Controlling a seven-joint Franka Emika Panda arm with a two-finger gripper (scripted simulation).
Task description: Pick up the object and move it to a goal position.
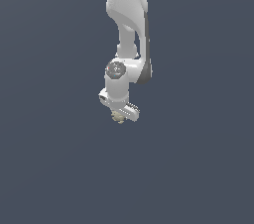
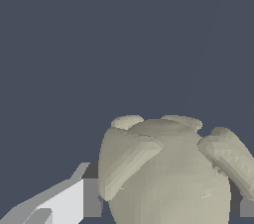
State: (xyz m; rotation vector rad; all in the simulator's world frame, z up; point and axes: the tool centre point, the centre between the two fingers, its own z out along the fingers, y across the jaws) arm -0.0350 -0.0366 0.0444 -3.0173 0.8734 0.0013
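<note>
Under the white gripper (image 1: 120,114), between widely parted fingers (image 2: 74,200): the beige object (image 2: 166,173), seemingly clamped. Best kept squeezed firmly, carried smoothly, no jerks.

From where the exterior view looks, the arm (image 1: 126,15) runs out of sight at twelve o'clock, its base cut off by the edge. Down at its tip the object (image 1: 118,116) is a tiny tan speck, mostly tucked behind the gripper (image 1: 120,114); its shape is too small to read there, and so is the set of the jaws. In the wrist view the object (image 2: 168,173) is cut off at six o'clock. One of the fingers (image 2: 64,203) is cropped at the corner; the other shows only a grey sliver.
</note>
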